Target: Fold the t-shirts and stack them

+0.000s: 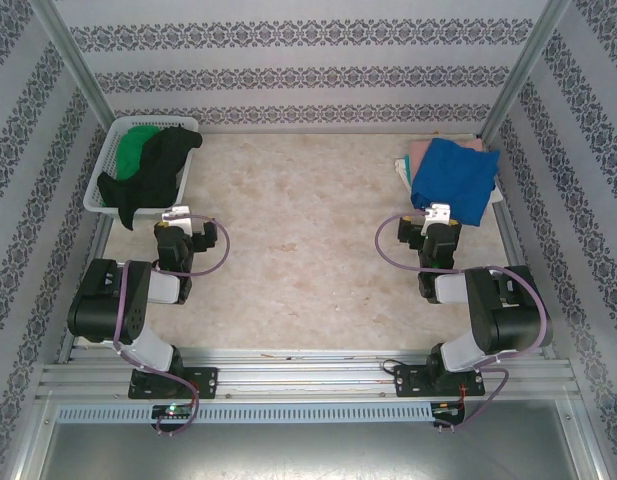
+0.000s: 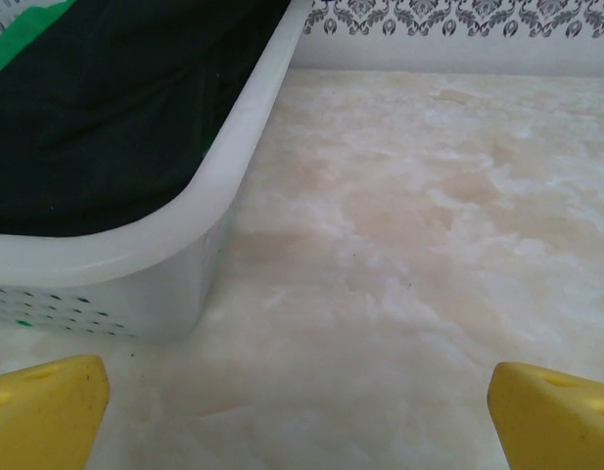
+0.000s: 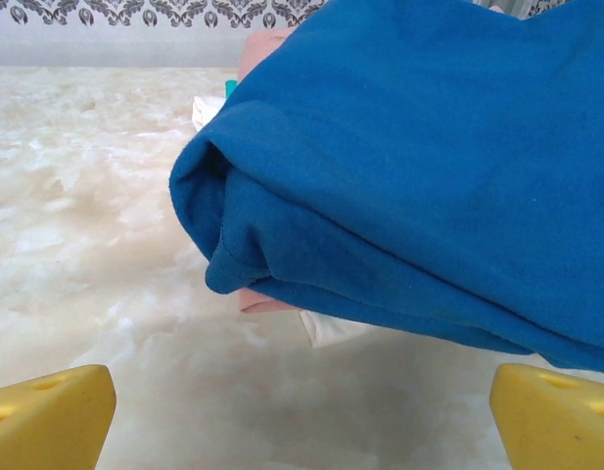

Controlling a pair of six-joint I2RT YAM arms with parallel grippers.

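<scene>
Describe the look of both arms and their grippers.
The left arm and right arm are black, each with a white link. A purplish cable loops beside each wrist. The left gripper and right gripper have yellow fingertips.

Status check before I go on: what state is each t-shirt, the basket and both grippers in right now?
Blue t-shirt: folded, on top of the stack at far right.
Pink t-shirt: under the blue one, edge showing.
Black t-shirt: unfolded, heaped in the basket.
Green t-shirt: crumpled in the basket, partly under the black one.
White basket: upright, holding both.
Left gripper: open, empty.
Right gripper: open, empty.
</scene>
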